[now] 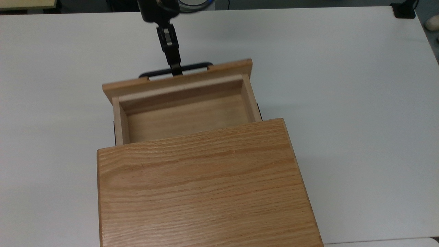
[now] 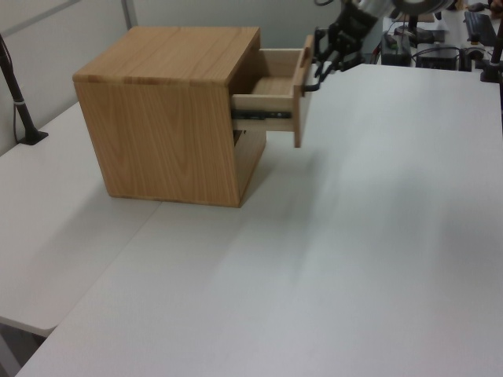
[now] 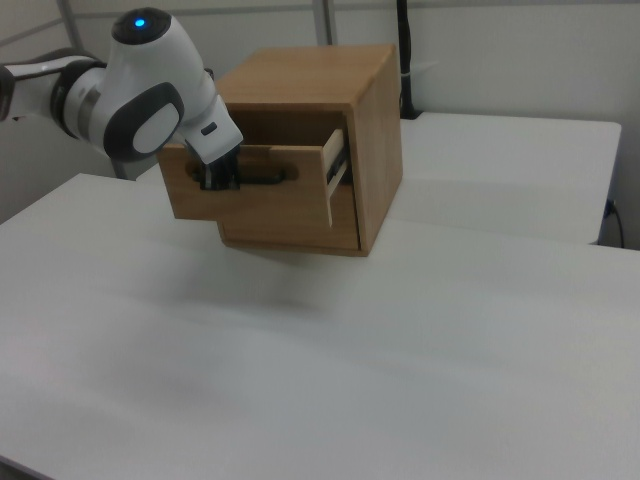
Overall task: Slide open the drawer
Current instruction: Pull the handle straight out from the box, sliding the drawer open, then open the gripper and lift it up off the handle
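Drawer [image 1: 185,116] interior bare wood

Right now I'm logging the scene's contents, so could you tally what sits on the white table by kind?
Wooden cabinet: 1
Drawer, pulled out, nothing inside it: 1
Black bar handle: 1
Gripper at the handle: 1
Total: 4
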### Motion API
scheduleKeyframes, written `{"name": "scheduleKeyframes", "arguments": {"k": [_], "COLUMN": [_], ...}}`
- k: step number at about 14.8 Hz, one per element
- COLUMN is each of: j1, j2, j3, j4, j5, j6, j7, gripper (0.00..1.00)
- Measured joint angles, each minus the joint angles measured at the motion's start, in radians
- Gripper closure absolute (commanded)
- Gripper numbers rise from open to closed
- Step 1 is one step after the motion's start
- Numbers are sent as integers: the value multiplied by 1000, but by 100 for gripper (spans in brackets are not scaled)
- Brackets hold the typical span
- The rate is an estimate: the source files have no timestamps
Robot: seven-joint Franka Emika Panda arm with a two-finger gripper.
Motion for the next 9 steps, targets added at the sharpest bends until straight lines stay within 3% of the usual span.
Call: {"name": "scheduleKeyframes", "arguments": {"k": [9], "j1": [-2], "j2": [-112], "j3": [-43], "j4": [-75], "j5": [2], "j6": [-163], "j7": [-94], "gripper": [100]}}
